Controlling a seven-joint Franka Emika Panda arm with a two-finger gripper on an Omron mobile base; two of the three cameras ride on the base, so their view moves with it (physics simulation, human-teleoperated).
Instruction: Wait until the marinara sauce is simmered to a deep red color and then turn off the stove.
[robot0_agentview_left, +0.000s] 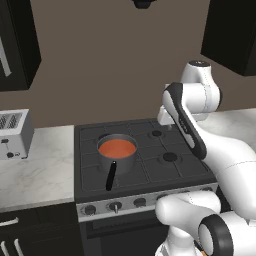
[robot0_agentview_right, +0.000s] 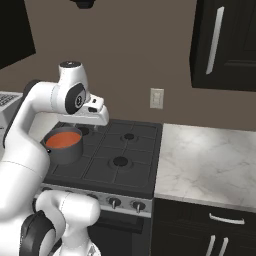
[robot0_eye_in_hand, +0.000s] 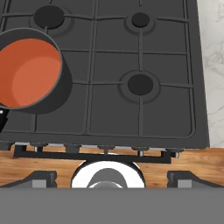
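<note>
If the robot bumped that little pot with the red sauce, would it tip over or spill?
The saucepan looks squat, sitting flat on the stove grate, so it probably slides rather than tips. The marinara sauce fills it nearly to the rim, so it could slosh out. Its long handle might make it swivel.

The black stove (robot0_agentview_left: 150, 165) carries a small grey saucepan (robot0_agentview_left: 117, 155) on its front left burner, black handle pointing toward the knob panel, with orange-red marinara sauce (robot0_agentview_left: 117, 148) inside; the other three burners are bare. To its left the marble table (robot0_agentview_left: 40, 170) holds a silver toaster (robot0_agentview_left: 14, 132) near the wall. To its right, more marble table (robot0_agentview_right: 210, 165) runs along the wall.
</note>
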